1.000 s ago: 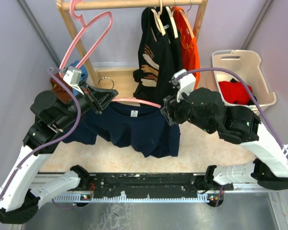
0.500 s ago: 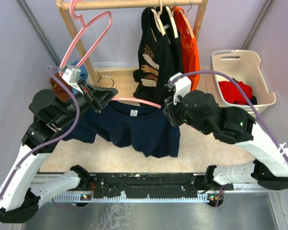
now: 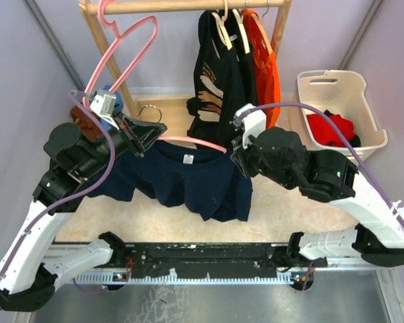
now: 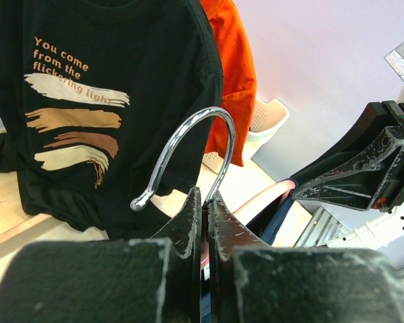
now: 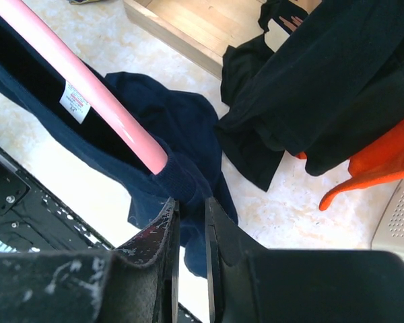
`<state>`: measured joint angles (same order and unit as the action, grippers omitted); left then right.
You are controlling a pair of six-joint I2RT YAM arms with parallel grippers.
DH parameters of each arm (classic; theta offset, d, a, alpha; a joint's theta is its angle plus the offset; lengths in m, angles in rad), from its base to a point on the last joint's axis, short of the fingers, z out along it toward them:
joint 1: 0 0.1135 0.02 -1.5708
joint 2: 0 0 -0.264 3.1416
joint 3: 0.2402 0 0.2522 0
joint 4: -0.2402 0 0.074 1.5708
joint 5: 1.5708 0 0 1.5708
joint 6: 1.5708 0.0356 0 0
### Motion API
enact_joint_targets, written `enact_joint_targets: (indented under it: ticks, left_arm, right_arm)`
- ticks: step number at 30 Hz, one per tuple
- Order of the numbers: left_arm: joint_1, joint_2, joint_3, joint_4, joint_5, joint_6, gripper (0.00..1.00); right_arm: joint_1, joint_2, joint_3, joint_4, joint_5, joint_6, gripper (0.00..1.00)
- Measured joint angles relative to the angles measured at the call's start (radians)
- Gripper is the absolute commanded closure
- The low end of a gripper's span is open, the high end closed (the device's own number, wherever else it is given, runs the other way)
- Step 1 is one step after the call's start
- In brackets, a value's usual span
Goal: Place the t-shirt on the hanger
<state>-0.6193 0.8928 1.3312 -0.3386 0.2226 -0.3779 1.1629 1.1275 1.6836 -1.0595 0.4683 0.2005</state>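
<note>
The navy t-shirt (image 3: 188, 178) hangs in the air between both arms, draped over the pink hanger (image 3: 188, 142). Its white neck label (image 3: 187, 159) shows. My left gripper (image 3: 143, 139) is shut on the base of the hanger's silver wire hook (image 4: 188, 145), holding the hanger up. My right gripper (image 3: 237, 160) is shut on the t-shirt's shoulder cloth (image 5: 188, 185) just past the end of the pink hanger arm (image 5: 101, 94), which pokes into the neck opening.
A wooden rack (image 3: 188, 7) at the back holds an all-pink hanger (image 3: 124, 47), a black printed shirt (image 3: 215, 81) and an orange shirt (image 3: 266, 54). A white basket (image 3: 337, 87) with red cloth stands at right. Folded clothes (image 3: 87, 121) lie at left.
The right gripper has closed on the shirt's shoulder. The left arm has stayed put with the hanger.
</note>
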Motion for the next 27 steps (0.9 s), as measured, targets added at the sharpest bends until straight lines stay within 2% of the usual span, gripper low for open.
enact_joint_targets:
  ticks: [6, 11, 15, 16, 17, 18, 21, 25, 27]
  left_arm:
    - [0.000, 0.007, 0.003, 0.010, 0.011, -0.005, 1.00]
    - [0.000, 0.019, 0.013, 0.030, 0.035, -0.016, 1.00]
    - [0.000, 0.023, 0.016, 0.041, 0.037, -0.019, 1.00]
    - [0.000, 0.023, 0.017, 0.042, 0.037, -0.019, 1.00]
    - [0.002, 0.023, 0.017, 0.042, 0.037, -0.018, 1.00]
    - [0.003, 0.023, 0.017, 0.042, 0.037, -0.018, 1.00]
    - [0.004, 0.026, 0.017, 0.037, 0.049, -0.015, 1.00]
    - [0.004, 0.035, 0.017, 0.019, 0.066, -0.014, 1.00]
    - [0.004, 0.036, 0.017, 0.016, 0.068, -0.014, 1.00]
  right_arm:
    - [0.000, -0.043, -0.017, 0.030, -0.013, -0.023, 0.96]
    - [0.000, -0.100, -0.034, 0.072, -0.037, -0.052, 0.88]
    - [0.000, -0.106, -0.034, 0.084, -0.042, -0.072, 0.86]
    - [0.000, -0.103, -0.034, 0.085, -0.042, -0.076, 0.81]
    - [0.000, -0.100, -0.034, 0.085, -0.042, -0.079, 0.69]
    - [0.000, -0.098, -0.034, 0.085, -0.042, -0.080, 0.66]
    - [0.000, -0.090, -0.034, 0.119, -0.046, -0.075, 0.67]
    - [0.000, -0.087, -0.035, 0.159, -0.047, -0.071, 0.74]
    - [0.000, -0.088, -0.035, 0.164, -0.047, -0.068, 0.70]
